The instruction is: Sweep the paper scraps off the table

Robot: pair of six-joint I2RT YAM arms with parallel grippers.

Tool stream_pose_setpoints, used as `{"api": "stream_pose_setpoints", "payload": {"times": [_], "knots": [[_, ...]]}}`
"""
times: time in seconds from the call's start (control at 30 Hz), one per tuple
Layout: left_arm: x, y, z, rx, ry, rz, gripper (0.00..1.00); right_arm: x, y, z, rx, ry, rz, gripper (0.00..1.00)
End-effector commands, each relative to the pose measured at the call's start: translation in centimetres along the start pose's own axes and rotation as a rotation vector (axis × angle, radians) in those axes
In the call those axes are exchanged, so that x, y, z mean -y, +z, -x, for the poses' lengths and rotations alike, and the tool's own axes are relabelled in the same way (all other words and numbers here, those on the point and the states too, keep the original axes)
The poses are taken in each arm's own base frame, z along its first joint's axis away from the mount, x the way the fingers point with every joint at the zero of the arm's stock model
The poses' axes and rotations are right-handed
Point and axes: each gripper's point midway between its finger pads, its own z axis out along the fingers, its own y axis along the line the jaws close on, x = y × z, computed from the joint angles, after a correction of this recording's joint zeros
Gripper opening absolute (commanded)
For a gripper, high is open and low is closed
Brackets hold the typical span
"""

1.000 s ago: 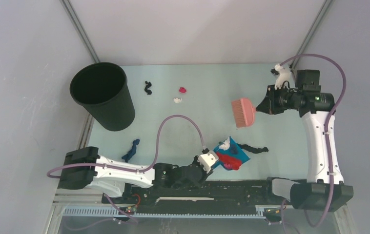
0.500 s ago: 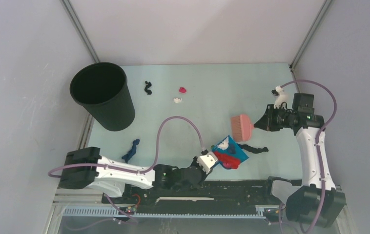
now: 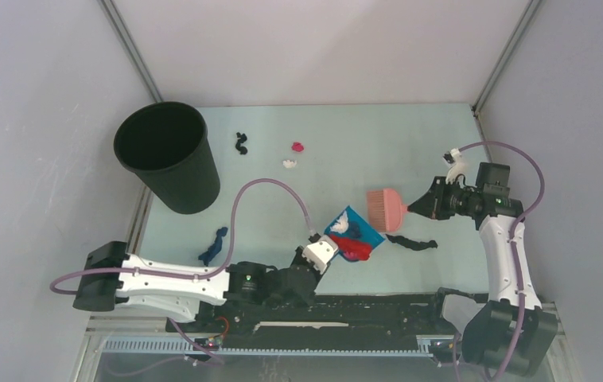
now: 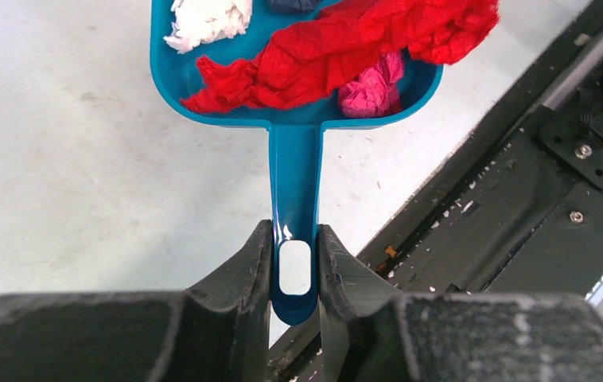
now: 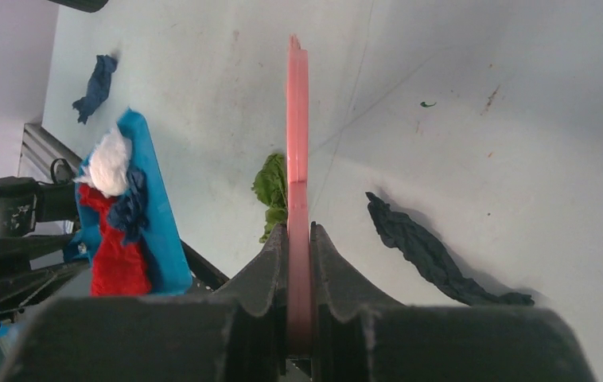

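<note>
My left gripper (image 3: 320, 253) is shut on the handle of the blue dustpan (image 3: 354, 232), which holds red, white, pink and dark blue paper scraps (image 4: 338, 56). My right gripper (image 3: 429, 204) is shut on the pink brush (image 3: 384, 207), just right of the dustpan. In the right wrist view a green scrap (image 5: 273, 187) lies by the brush (image 5: 298, 143). A long dark scrap (image 3: 411, 241) lies below the brush. On the table (image 3: 346, 135) lie a dark blue scrap (image 3: 215, 243), a black scrap (image 3: 241, 143), a pink scrap (image 3: 297, 146) and a white scrap (image 3: 289, 164).
A tall black bin (image 3: 167, 155) stands at the table's left side. A black rail (image 3: 346, 306) runs along the near edge. Grey-white walls close in the table on the left, back and right.
The left arm has carried the dustpan to the left and a little farther from the rail. The right arm has brought the brush forward and left, close to the dustpan.
</note>
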Motion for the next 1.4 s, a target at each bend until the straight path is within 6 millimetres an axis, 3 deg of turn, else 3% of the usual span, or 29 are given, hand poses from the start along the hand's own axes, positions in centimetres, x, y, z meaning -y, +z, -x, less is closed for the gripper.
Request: {"api": "stream_pose_setpoints", "payload": {"times": [0.0,0.17,0.43,0.67,0.87,1.07,1.37], "knots": [[-2.6,-2.2,4.2,0.054,-0.092,0.123,0.00,-0.7,0.2,0.8,0.033,-0.031,0.070,0.00],[-6.0,-3.7,6.9,0.084,-0.185,0.188,0.00,-0.6,0.3,0.6,0.033,-0.040,0.070,0.00],[-13.9,-8.0,12.1,0.142,-0.258,0.384,0.00,0.1,0.1,0.7,0.042,-0.062,0.039,0.00],[-20.2,-13.3,14.8,0.222,-0.376,0.555,0.00,0.8,0.1,0.4,0.029,-0.077,0.013,0.00],[-23.5,-16.9,16.3,0.291,-0.448,0.637,0.00,1.1,0.1,0.4,0.029,-0.066,0.020,0.00],[-26.2,-18.1,18.5,0.361,-0.513,0.683,0.00,1.3,0.2,0.3,0.024,-0.070,0.014,0.00],[-30.2,-17.4,20.9,0.477,-0.678,0.674,0.00,1.8,0.4,-0.1,0.002,-0.054,0.009,0.00]]}}
